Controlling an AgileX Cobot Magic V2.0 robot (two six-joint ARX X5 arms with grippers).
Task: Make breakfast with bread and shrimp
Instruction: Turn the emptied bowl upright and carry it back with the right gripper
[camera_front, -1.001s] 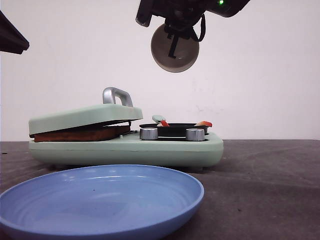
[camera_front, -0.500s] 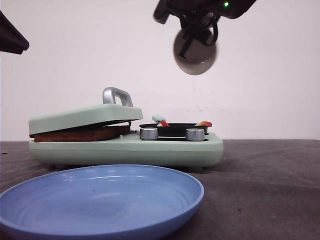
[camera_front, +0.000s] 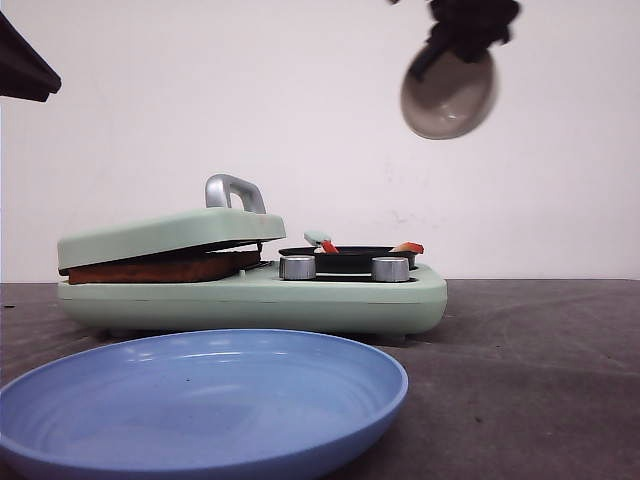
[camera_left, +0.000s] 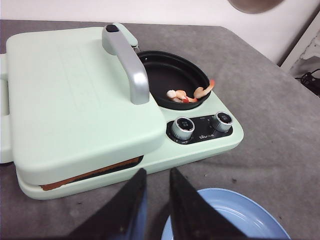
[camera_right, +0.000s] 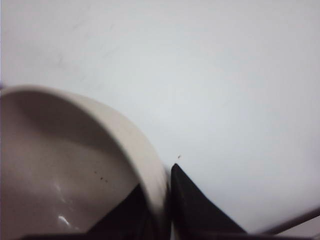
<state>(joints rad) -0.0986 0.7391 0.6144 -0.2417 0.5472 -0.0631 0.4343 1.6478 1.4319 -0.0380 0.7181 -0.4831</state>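
Shrimp (camera_left: 187, 94) in black pan (camera_left: 172, 70), right of lid (camera_left: 70, 95); bread (camera_front: 160, 267) under lid. Plate (camera_front: 200, 400) near, empty. Right gripper (camera_right: 157, 200) clamped on bowl (camera_front: 448, 95) rim, high right. Left gripper (camera_left: 156, 200) nearly together, holding nothing.

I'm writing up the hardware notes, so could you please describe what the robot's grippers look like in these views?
The left gripper has two matte black, wedge-shaped fingers that taper toward their tips. The right gripper shows similar black angular fingers; in the front view it is a blurred dark mass. No cables or markings are clearly visible.
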